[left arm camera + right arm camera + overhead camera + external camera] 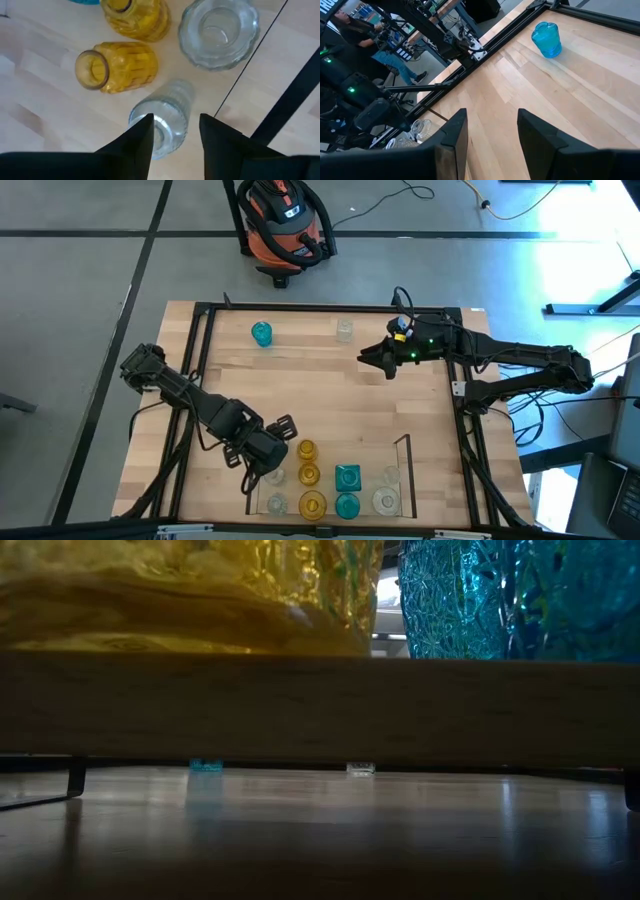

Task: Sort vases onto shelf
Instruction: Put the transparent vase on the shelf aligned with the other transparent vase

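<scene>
Left gripper (175,135) over shelf (404,442) corner, jaws above clear vase (167,117); neither grasping nor touching it. Right gripper (490,135) idle, jaws apart, holding nothing; teal vase (546,39) ahead. Low view mostly blocked by shelf board.

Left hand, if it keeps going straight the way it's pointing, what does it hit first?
Probably the clear ribbed glass vase: in the wrist view it sits right ahead of the left hand, below its open fingers. They do not touch it yet. The amber-yellow ribbed glass vase lies off to the side.
</scene>
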